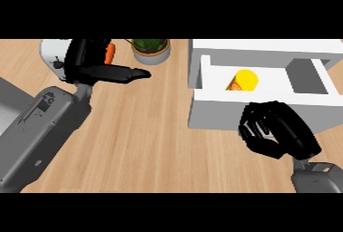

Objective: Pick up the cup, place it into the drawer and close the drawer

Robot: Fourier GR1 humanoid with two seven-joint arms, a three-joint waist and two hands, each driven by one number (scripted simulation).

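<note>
The cup [245,80], yellow with an orange patch low on its left side, lies inside the open drawer [264,96], toward the left of the drawer's tray and apart from both hands. The drawer is white and stands pulled out from a white cabinet [268,45] at the far right corner of the counter [154,136], its front panel facing the near edge.

The right hand [276,129] hangs just in front of that front panel, overlapping its lower right part. Its fingers are curled inward and nothing shows between them; whether they touch the panel cannot be told.

The left hand [100,68] is up near the far left part of the counter, its thumb stretched out toward the right, its fingers pointing to the far edge and holding nothing. Its grey forearm comes in from the near left corner.

Behind the left hand, at the far edge, stands a white appliance [53,54], partly hidden by the hand. An orange carrot [110,52] lies just beside it. To the right of these, a potted plant [150,49] in a grey pot stands near the far edge, between the carrot and the cabinet.
</note>
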